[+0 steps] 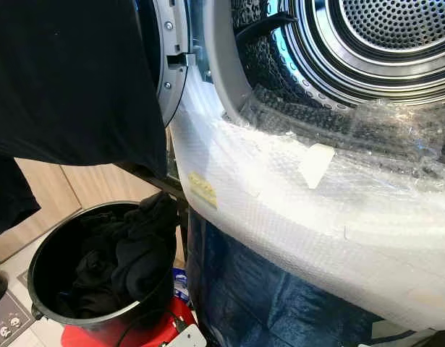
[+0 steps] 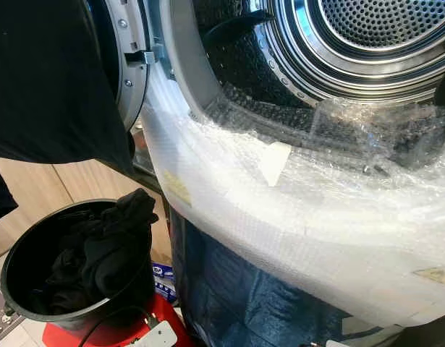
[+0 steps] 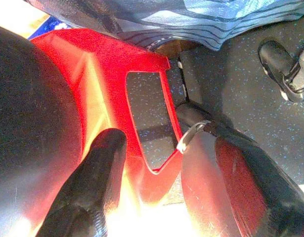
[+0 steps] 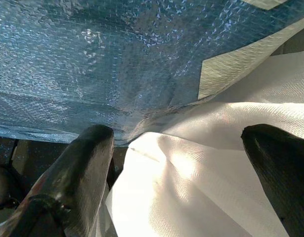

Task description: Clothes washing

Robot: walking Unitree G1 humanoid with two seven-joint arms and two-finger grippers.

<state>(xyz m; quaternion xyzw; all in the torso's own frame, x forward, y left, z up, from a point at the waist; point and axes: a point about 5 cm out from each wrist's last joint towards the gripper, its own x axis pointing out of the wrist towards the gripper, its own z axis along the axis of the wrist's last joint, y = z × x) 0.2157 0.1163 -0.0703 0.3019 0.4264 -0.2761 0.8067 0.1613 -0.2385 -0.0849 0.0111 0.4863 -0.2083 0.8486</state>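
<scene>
The washing machine's steel drum (image 1: 381, 36) stands open, its front wrapped in bubble wrap (image 1: 294, 210). A black garment (image 1: 70, 79) hangs at the upper left, in front of the open door (image 1: 168, 65); what holds it up is hidden. Below it a black bucket (image 1: 41, 253) holds dark clothes (image 1: 128, 253). My left gripper (image 3: 152, 133) is open and empty, low down beside the bucket (image 3: 28, 128) and a red plastic stand (image 3: 107, 74). My right gripper (image 4: 176, 136) is open, close to blue bubble wrap (image 4: 117, 64) and white cloth (image 4: 191, 187).
The bucket rests on the red stand (image 1: 157, 325), with a cable and a white power strip (image 2: 160, 334) beside it. Wooden cabinet fronts (image 1: 77, 191) are behind it. A patterned mat (image 1: 9, 318) lies on the floor at the left.
</scene>
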